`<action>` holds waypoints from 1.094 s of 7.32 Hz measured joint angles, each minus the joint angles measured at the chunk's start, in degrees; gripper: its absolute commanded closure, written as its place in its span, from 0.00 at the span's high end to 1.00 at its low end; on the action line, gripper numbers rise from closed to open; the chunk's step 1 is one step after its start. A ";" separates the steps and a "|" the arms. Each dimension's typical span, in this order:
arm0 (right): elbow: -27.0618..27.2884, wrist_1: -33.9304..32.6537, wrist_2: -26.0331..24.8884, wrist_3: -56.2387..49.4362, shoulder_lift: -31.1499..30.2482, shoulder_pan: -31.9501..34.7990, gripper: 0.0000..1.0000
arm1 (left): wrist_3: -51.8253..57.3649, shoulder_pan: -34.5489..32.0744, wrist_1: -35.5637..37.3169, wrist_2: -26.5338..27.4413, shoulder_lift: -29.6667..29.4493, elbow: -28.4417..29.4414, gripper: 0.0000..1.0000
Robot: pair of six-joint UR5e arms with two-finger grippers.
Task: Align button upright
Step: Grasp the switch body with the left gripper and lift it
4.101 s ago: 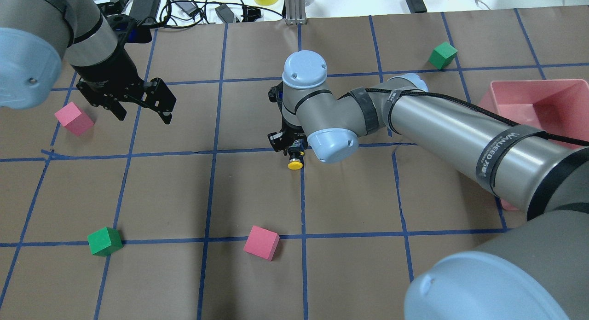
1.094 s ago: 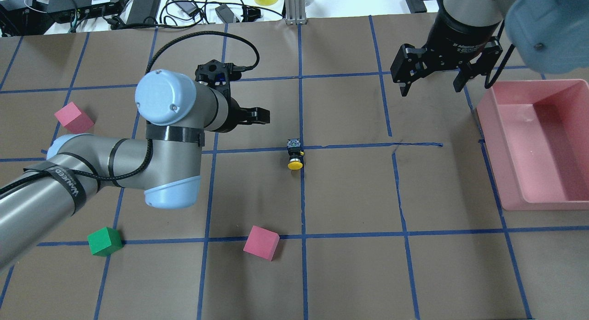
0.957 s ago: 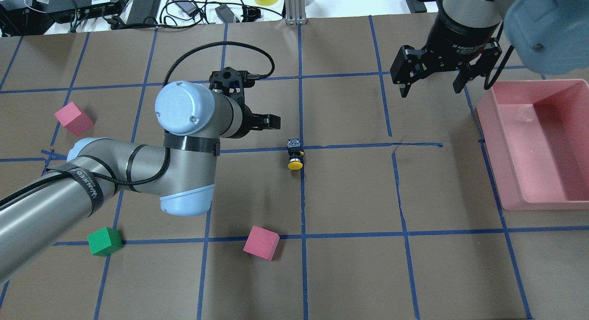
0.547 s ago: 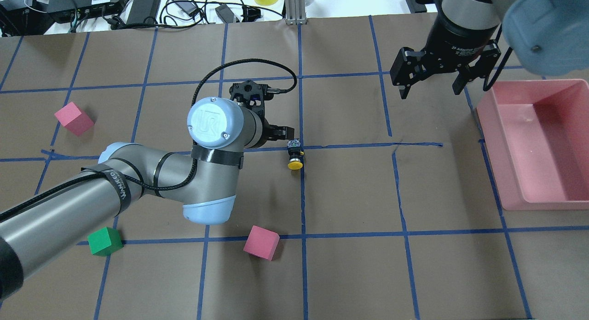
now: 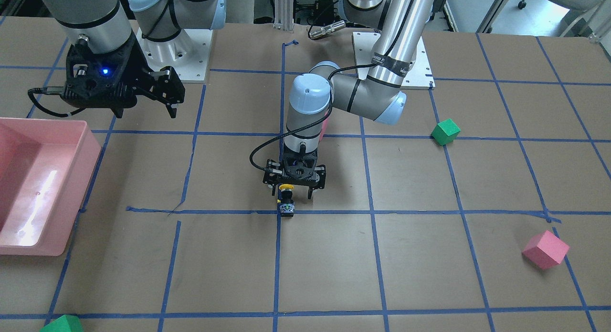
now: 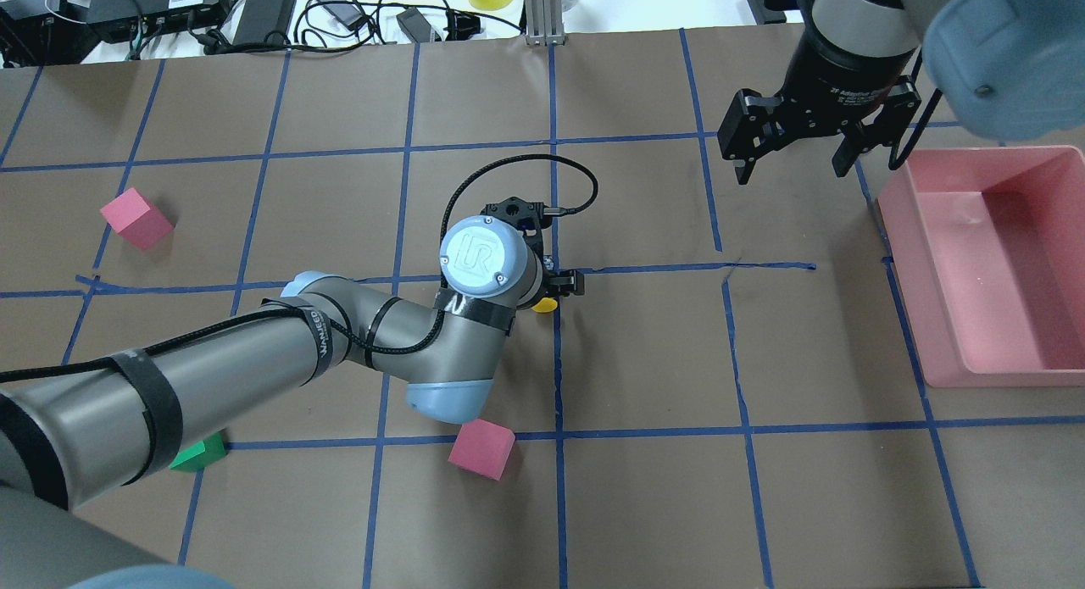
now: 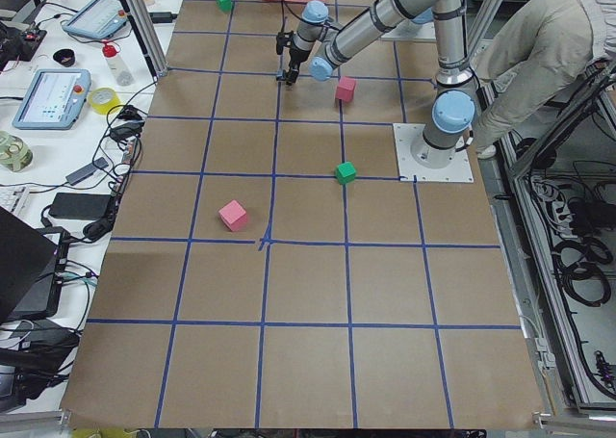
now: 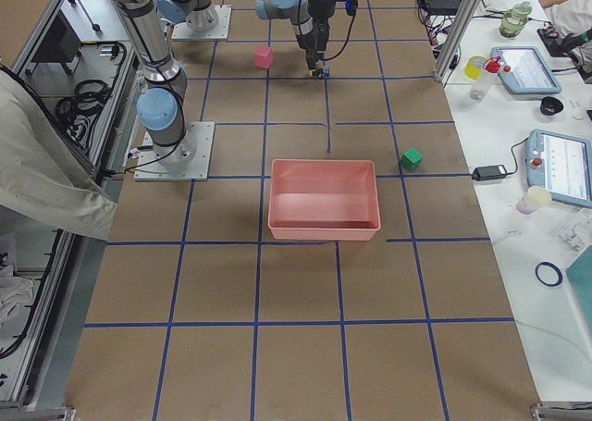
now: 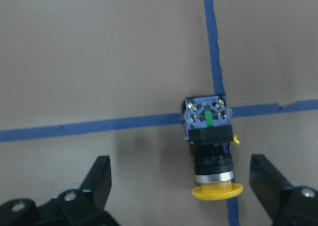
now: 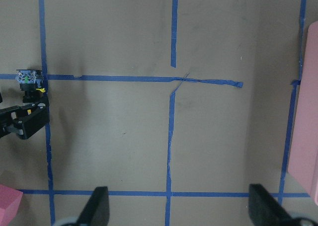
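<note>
The button [image 9: 211,146] lies on its side on the brown paper at a blue tape crossing, with its yellow cap [image 5: 286,187] toward the robot and its whitish contact block away. Only a sliver of the cap [image 6: 548,304] shows in the overhead view. My left gripper [image 5: 294,194] is open and points down over the button, one finger on each side, not touching it. In the left wrist view the button sits nearer the right finger [image 9: 268,184]. My right gripper [image 6: 792,169] is open and empty, raised far off beside the pink tray.
A pink tray [image 6: 898,233] stands at the robot's right. One pink cube [image 6: 481,447] lies near the left arm's elbow and another [image 6: 136,219] at far left. A green cube [image 6: 199,453] is partly hidden under the left arm. Another green cube [image 5: 62,325] lies far from the robot.
My left arm has swung right until its open gripper is over the button. The right gripper, at the button 4 s ago, has withdrawn to the tray side. The button has not moved.
</note>
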 measured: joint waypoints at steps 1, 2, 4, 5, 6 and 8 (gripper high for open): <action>0.00 0.00 -0.04 0.01 0.00 0.00 1.00 | -0.04 -0.10 0.01 0.02 -0.67 0.61 0.12; 0.13 0.00 -0.07 0.02 0.00 0.00 1.00 | -0.01 -0.12 0.01 0.05 -0.85 0.92 0.00; 0.61 0.00 -0.08 0.00 0.00 0.00 1.00 | -0.16 -0.15 -0.13 0.21 -0.19 1.10 0.00; 0.70 0.00 -0.08 -0.06 0.00 0.00 1.00 | -1.00 -0.15 -0.29 0.22 0.02 1.10 0.00; 0.72 0.00 -0.10 -0.11 0.00 0.00 1.00 | -2.54 -0.16 -0.49 0.01 0.10 1.10 0.00; 0.75 0.06 -0.16 -0.21 0.00 0.00 1.00 | -6.40 -0.05 -1.82 -0.53 0.73 1.83 0.00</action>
